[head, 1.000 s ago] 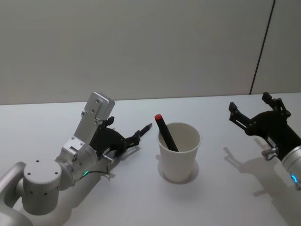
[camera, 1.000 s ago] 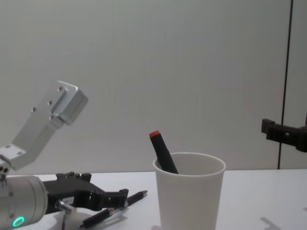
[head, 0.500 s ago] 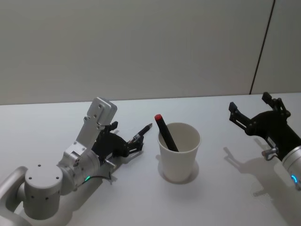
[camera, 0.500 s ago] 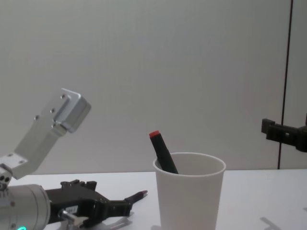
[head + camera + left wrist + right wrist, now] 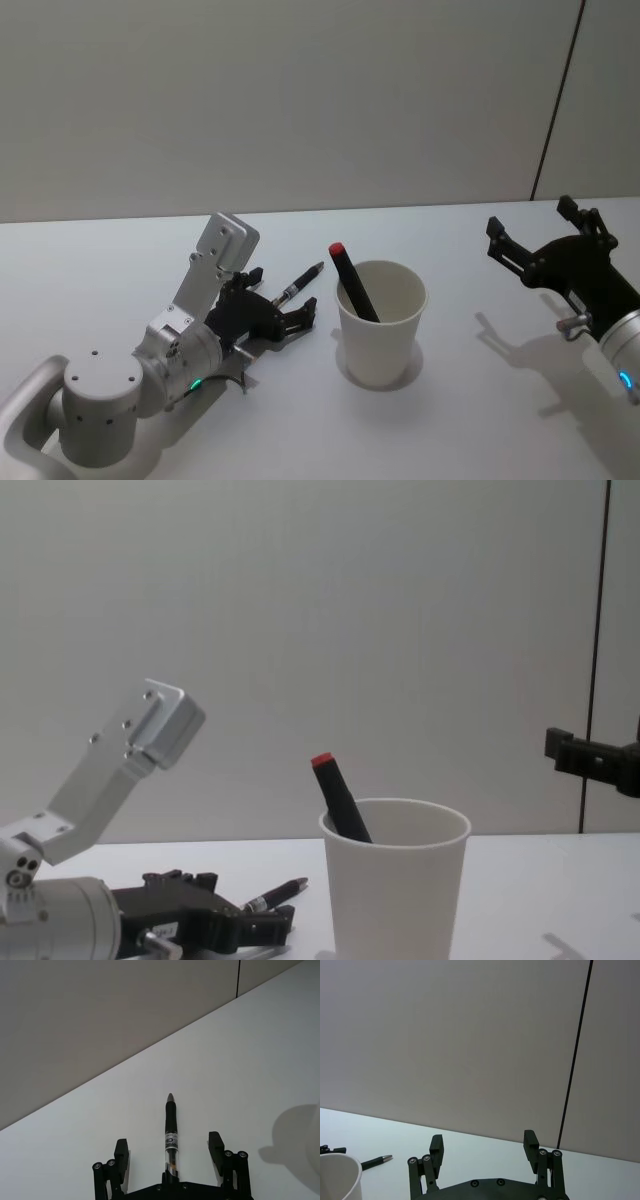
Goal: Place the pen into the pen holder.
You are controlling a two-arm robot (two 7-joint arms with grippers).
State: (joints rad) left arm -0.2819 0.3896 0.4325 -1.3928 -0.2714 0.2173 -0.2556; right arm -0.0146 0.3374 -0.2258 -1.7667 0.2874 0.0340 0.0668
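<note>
Head view: your left gripper (image 5: 283, 292) sits low on the table (image 5: 150, 230), fingers spread on either side of the pen (image 5: 303, 280). The pen lies flat, just left of the cup (image 5: 385, 335), and a red-capped marker (image 5: 350, 285) leans inside the cup. Your right gripper (image 5: 532, 218) hovers open, well apart from both.

Left wrist view: the pen runs straight between the open jaws, not yet pinched.

Chest view: the pen's tip lies near the cup.

The pen looks light, stiff and slick, and it may roll, so close across the middle of the barrel
</note>
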